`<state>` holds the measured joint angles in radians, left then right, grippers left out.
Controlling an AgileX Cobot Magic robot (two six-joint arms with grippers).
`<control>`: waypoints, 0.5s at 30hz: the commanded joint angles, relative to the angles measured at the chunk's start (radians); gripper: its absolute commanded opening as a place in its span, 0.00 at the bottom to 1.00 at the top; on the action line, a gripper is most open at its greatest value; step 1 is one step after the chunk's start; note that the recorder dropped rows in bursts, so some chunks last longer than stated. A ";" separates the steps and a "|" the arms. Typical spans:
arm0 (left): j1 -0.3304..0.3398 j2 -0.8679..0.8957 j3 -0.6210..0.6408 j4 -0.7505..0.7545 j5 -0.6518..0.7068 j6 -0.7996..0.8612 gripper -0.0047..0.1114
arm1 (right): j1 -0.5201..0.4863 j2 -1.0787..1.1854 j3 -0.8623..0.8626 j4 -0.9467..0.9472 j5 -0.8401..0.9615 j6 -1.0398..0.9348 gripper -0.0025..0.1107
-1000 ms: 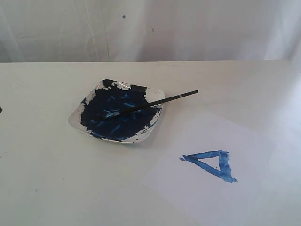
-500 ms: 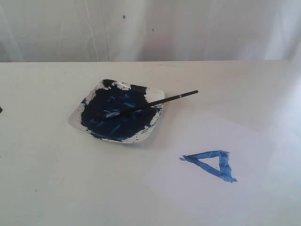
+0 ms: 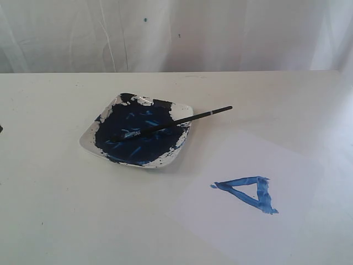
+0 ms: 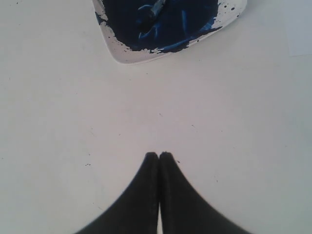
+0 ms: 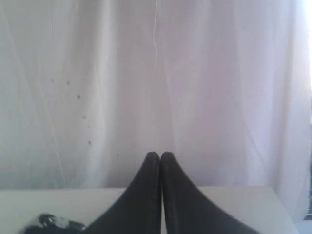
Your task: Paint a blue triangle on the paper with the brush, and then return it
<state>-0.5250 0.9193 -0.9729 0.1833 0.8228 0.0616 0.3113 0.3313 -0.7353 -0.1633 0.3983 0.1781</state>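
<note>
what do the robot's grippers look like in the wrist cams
Both look alike: the left gripper and the right gripper each have two plain matte black fingers, broad at the base and curving to narrow rounded tips. No cables or markings show.

Right pincer [image 5: 160, 155] closed, facing curtain [image 5: 195, 87]; perhaps dish rim [image 5: 51, 222]

No readable text, label, brand, number or sign in any view. Sole mark on paper [image 3: 248, 154]: blue triangle [image 3: 263, 193], at about 5 o'clock from dish [image 3: 86, 142]. Painted shape only, no lettering. Handle of brush [image 3: 187, 118] too thin and blurred to tell whether any print there; possibly plain.
</note>
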 commanded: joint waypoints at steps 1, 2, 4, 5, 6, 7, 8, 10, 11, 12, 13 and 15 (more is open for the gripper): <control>-0.001 -0.012 0.000 -0.006 0.005 -0.002 0.04 | -0.006 -0.084 0.224 -0.034 -0.055 -0.186 0.02; -0.001 -0.012 0.000 -0.006 0.005 -0.002 0.04 | -0.012 -0.109 0.268 -0.031 -0.055 -0.196 0.02; -0.001 -0.012 0.000 -0.006 0.005 -0.002 0.04 | -0.034 -0.165 0.373 -0.021 -0.055 -0.199 0.02; -0.001 -0.012 0.000 -0.006 0.005 -0.002 0.04 | -0.047 -0.188 0.423 -0.013 -0.055 -0.199 0.02; -0.001 -0.012 0.000 -0.006 0.005 -0.002 0.04 | -0.063 -0.218 0.471 -0.008 -0.055 -0.199 0.02; -0.001 -0.012 0.000 -0.006 0.005 -0.002 0.04 | -0.078 -0.250 0.517 -0.006 -0.055 -0.199 0.02; -0.001 -0.012 0.000 -0.006 0.005 -0.002 0.04 | -0.093 -0.274 0.551 -0.004 -0.054 -0.199 0.02; -0.001 -0.012 0.000 -0.006 0.005 -0.002 0.04 | -0.118 -0.331 0.624 0.015 -0.044 -0.199 0.02; -0.001 -0.012 0.000 -0.006 0.005 -0.002 0.04 | -0.127 -0.331 0.648 0.024 -0.034 -0.197 0.02; -0.001 -0.012 0.000 -0.006 0.003 -0.002 0.04 | -0.141 -0.331 0.676 0.039 -0.029 -0.197 0.02; -0.001 -0.012 0.000 -0.006 0.007 -0.002 0.04 | -0.151 -0.331 0.700 0.044 -0.012 -0.194 0.02; -0.001 -0.012 0.000 -0.006 0.002 -0.002 0.04 | -0.185 -0.331 0.735 0.046 -0.044 -0.194 0.02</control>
<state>-0.5250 0.9193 -0.9729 0.1833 0.8228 0.0616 0.1553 0.0069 -0.0251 -0.1271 0.3862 -0.0100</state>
